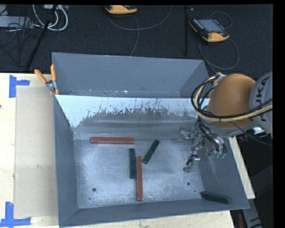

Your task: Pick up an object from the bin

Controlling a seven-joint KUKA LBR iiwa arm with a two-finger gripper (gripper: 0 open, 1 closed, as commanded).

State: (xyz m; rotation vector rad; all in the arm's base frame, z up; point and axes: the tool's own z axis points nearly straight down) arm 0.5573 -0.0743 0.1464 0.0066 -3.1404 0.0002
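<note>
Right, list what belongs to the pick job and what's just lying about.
Job: claw, bin, far red stick, near red stick, long green stick, tilted green stick, corner green stick.
Lying about, outside the bin: left orange device, right orange device, cables.

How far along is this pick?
Nothing is done yet: two red-brown bars and three dark green bars lie on the bin floor. In hand: the gripper hangs over bare floor at the right. Left: reaching a bar, gripping, lifting.
</note>
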